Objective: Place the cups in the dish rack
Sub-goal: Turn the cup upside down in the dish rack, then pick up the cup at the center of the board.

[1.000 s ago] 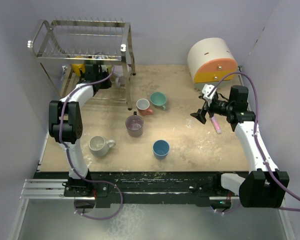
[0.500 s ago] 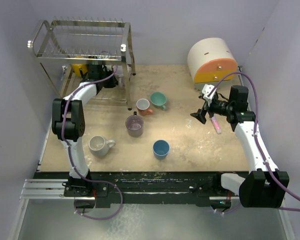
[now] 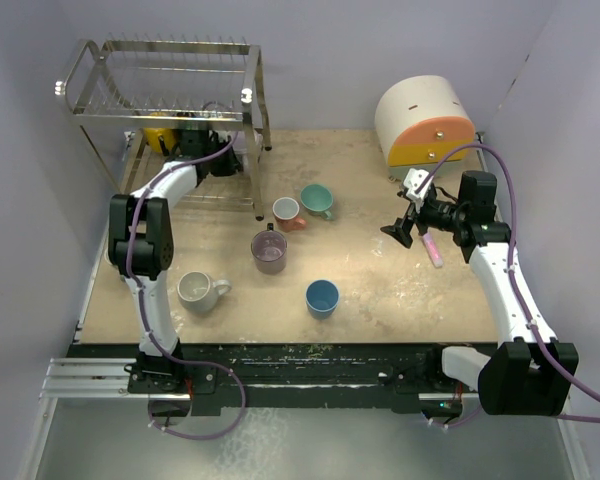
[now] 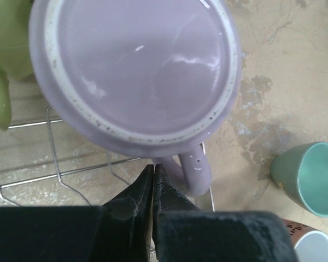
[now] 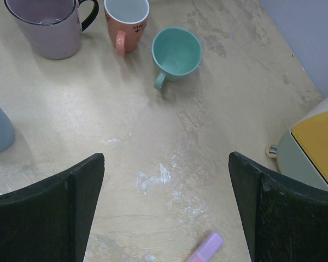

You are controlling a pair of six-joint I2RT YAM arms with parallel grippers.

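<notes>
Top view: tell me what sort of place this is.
Likely a robot test booth staged as a kitchen chore: plain walls boxing in a tabletop, a dish rack, loose cups.

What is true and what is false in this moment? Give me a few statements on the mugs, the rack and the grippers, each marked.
1. The right gripper is open and holds nothing. True.
2. The left gripper is shut and reaches into the lower tier of the dish rack. True.
3. The teal mug stands in the rack. False: the teal mug is out on the table, beside the salmon mug.
4. The lavender mug next to the left gripper stands mouth up. False: the lavender mug is turned bottom up, with its handle beside the gripper.
</notes>
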